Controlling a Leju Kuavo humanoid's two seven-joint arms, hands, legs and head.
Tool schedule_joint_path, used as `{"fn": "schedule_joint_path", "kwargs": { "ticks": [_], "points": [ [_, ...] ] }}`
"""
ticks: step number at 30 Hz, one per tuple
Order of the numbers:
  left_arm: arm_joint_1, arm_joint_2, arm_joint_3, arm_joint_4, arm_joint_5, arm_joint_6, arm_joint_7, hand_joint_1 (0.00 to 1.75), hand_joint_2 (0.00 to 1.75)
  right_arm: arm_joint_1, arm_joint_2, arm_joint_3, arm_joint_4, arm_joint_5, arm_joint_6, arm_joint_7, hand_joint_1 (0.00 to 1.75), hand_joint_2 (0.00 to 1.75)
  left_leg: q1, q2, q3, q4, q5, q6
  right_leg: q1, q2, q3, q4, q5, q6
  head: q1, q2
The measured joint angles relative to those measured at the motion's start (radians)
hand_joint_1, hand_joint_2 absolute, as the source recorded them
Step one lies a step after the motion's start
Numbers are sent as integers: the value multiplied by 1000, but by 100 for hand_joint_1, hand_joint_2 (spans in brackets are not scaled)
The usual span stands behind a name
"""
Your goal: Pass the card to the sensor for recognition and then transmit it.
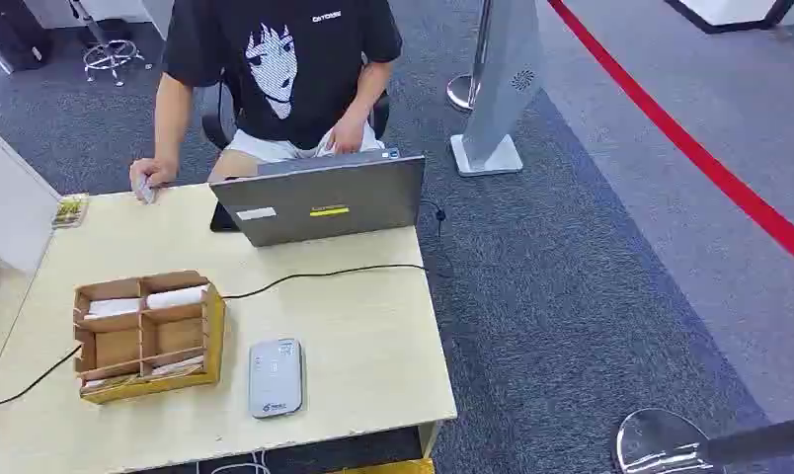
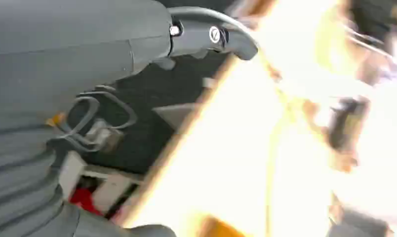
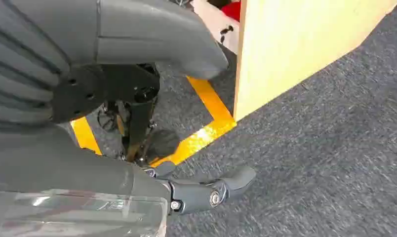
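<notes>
We record little legible text. The person's black T-shirt (image 1: pixel 284 59) carries a small white word at the collar, too small to read, above a white face graphic. The laptop (image 1: pixel 319 197) lid bears a white label and a yellow sticker, both unreadable. The grey sensor (image 1: pixel 276 377) has a small illegible mark.

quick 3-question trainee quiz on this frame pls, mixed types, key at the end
1. True or false: the card reader lies between the divided cardboard box and the laptop.
2. The black cable runs across the: A) carpet B) table C) box
3. What does the seated person's hand rest on?

Key: 1 false, the reader lies at the near edge beside the box; 2 B; 3 the table's far left corner.
</notes>
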Motion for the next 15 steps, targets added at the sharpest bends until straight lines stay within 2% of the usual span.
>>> {"fn": "schedule_joint_path", "kwargs": {
  "ticks": [15],
  "points": [
    [34, -11, -145, -494, -304, 44, -82, 0, 175, 5, 8, 16, -38, 103, -55, -62, 0, 175, 0, 0, 0, 0, 0, 0, 0, 0, 0, 0, 0, 0, 0, 0]
  ]
}}
